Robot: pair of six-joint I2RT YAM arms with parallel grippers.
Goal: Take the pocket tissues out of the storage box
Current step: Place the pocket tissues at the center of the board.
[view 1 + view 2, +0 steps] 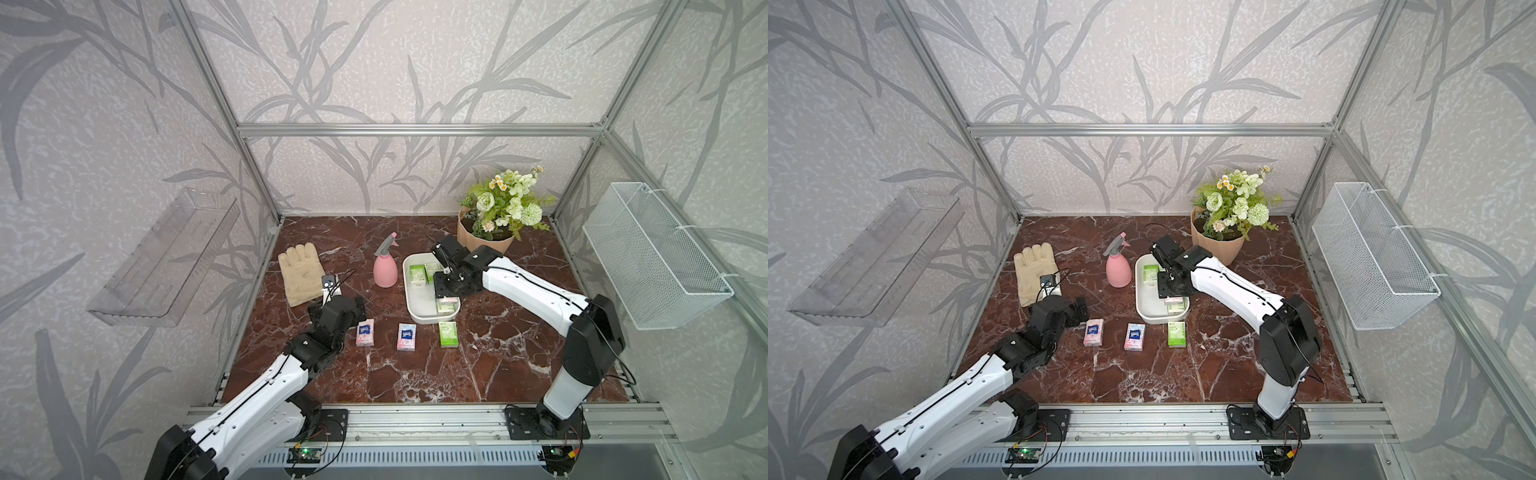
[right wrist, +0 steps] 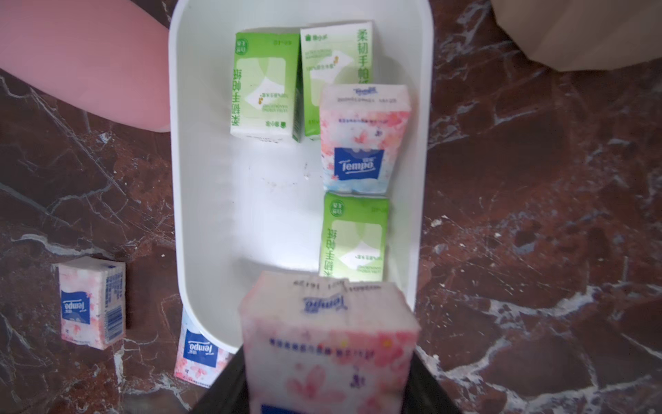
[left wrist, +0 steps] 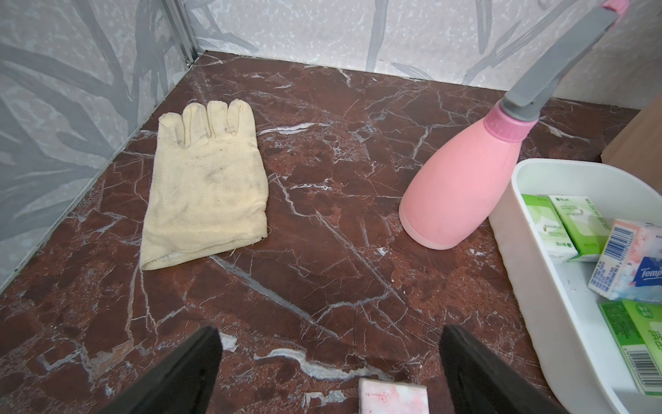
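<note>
The white storage box (image 1: 419,299) (image 2: 250,200) stands right of centre on the marble table. My right gripper (image 2: 327,362) (image 1: 446,296) hangs over its near end, shut on a pink floral pocket tissue packet (image 2: 329,344) lifted off the box floor. Inside the box lie three green packets (image 2: 265,86) (image 2: 336,61) (image 2: 354,240) and one pink packet (image 2: 361,139). Two pink packets (image 1: 365,332) (image 1: 406,336) and a green one (image 1: 449,334) lie on the table in front of the box. My left gripper (image 3: 329,344) (image 1: 338,311) stands open well above the table, with the left pink packet (image 3: 392,396) below it.
A cream glove (image 1: 301,274) lies at the back left. A pink spray bottle (image 1: 385,270) stands right beside the box's left wall. A flower pot (image 1: 484,239) stands behind the box. A wire mesh basket (image 1: 652,257) hangs on the right wall, a clear shelf (image 1: 166,262) on the left.
</note>
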